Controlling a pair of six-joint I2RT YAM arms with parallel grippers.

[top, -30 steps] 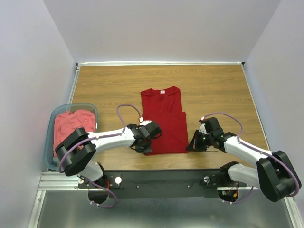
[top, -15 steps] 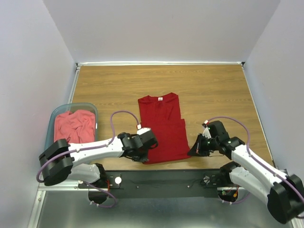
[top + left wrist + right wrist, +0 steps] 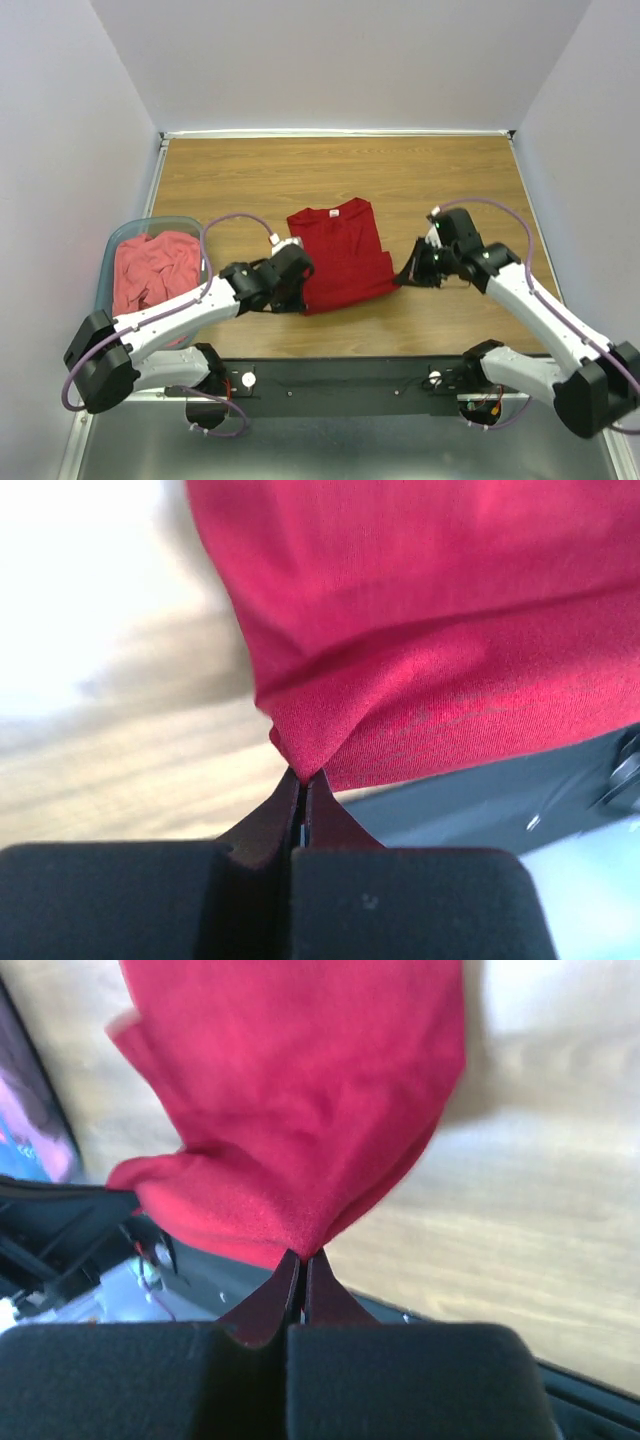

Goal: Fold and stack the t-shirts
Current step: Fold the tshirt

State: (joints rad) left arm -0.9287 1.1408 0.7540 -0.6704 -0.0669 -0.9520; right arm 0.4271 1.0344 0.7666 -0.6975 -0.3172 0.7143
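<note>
On my left wrist camera I see the left gripper [image 3: 303, 788] from behind. Its two black fingers [image 3: 255, 825] are pressed together with no gap between them. At their tips they pinch a small gathered corner of the crimson t-shirt [image 3: 430, 610]. From the pinch the cloth spreads over the upper right of the view, with one soft fold across it. At the left lies the wooden bench [image 3: 130, 750], blurred and very bright toward the top. Below the cloth's edge, a dark strip [image 3: 480, 800] borders the wood.

Left hand [image 3: 303, 780], right hand [image 3: 303, 1257], both closed
</note>
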